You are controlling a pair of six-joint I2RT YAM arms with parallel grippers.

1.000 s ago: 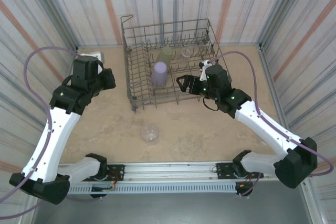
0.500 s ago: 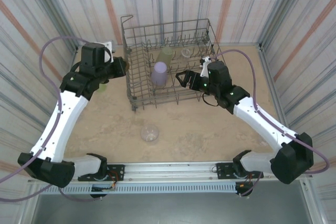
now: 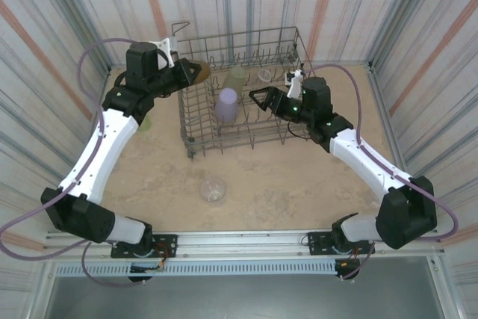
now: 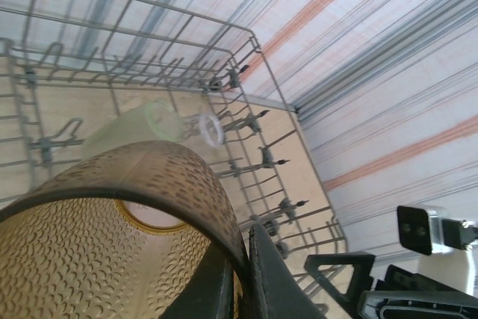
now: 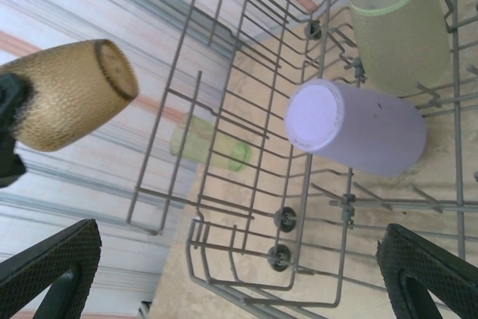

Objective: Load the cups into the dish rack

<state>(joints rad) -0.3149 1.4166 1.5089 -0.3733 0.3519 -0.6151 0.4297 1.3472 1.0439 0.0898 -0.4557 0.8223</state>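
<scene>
The grey wire dish rack (image 3: 240, 36) stands at the back middle of the table. An amber-brown cup (image 3: 197, 71) hangs over its far left corner, with my left gripper (image 3: 181, 74) shut on its rim. In the left wrist view the fingers (image 4: 263, 274) pinch the wall of the amber cup (image 4: 112, 222). Inside the rack are a lavender cup (image 3: 227, 104), a pale yellow-green cup (image 3: 237, 76) and a clear cup (image 3: 265, 75). My right gripper (image 3: 261, 101) is open over the rack's right half, with nothing between its jaws. The right wrist view shows the lavender cup (image 5: 351, 128) and the amber cup (image 5: 71, 95).
A clear cup (image 3: 213, 190) stands on the table in front of the rack. A second yellow-green cup (image 5: 205, 146) stands on the table left of the rack, partly behind my left arm (image 3: 119, 125). Striped walls close in the table on three sides.
My left arm has carried the amber cup up and to the right, from the table's left side to above the rack's far left corner. The right gripper has shifted slightly back over the rack.
</scene>
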